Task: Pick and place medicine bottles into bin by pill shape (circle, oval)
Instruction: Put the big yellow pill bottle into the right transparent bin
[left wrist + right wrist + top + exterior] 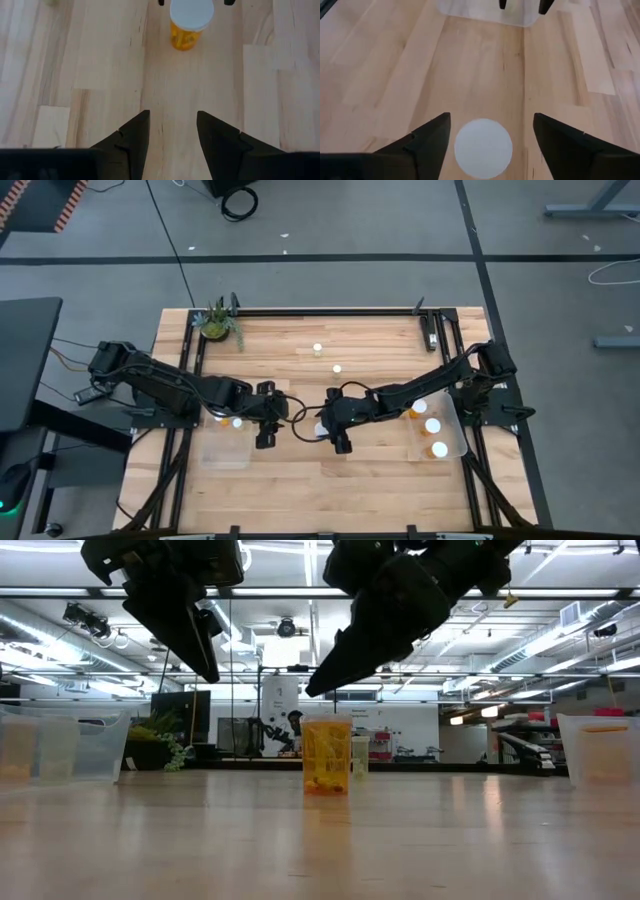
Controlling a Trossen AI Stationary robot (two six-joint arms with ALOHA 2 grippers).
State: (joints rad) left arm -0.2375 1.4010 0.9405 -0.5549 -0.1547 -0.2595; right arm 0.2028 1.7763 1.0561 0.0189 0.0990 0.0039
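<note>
One medicine bottle [327,755], orange with a white cap [483,147], stands upright on its base on the wooden table [300,490], between the two arms. My right gripper [492,116] hangs open just above it, one finger on either side of the cap and both clear of it. My left gripper [172,112] is open with nothing between its fingers, a short way to the bottle's left [189,25] and pointing toward it. Two more bottles [317,349] [337,367] stand loose toward the far edge.
A clear bin [225,448] at the left holds two bottles. A clear bin [452,430] at the right holds three. A small green potted plant [217,323] stands at the far left corner. Bare wood lies along the near edge.
</note>
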